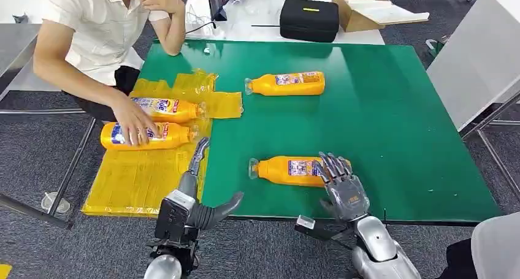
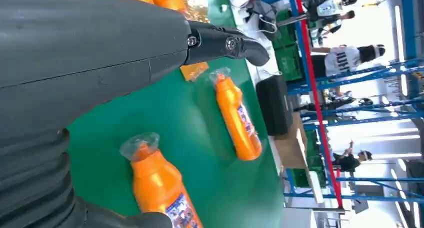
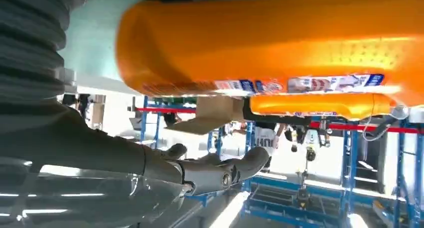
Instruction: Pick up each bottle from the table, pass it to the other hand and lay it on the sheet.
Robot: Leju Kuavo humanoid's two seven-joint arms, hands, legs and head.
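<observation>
From the head view you see four orange bottles: two lie on the yellow sheet [image 1: 147,168] under a person's hand [image 1: 136,124], the far bottle [image 1: 287,83] lies mid-table on the green table [image 1: 398,126], and the near bottle [image 1: 293,170] lies by the front edge. Your right hand [image 1: 340,184] sits at that near bottle's base, fingers spread over it, not clamped. Your left hand [image 1: 196,193] hovers empty, fingers apart, at the sheet's edge. In the left wrist view both loose bottles lie on the green top. In the right wrist view the near bottle [image 3: 270,42] looms close beyond the fingers [image 3: 220,170], which stay parted.
</observation>
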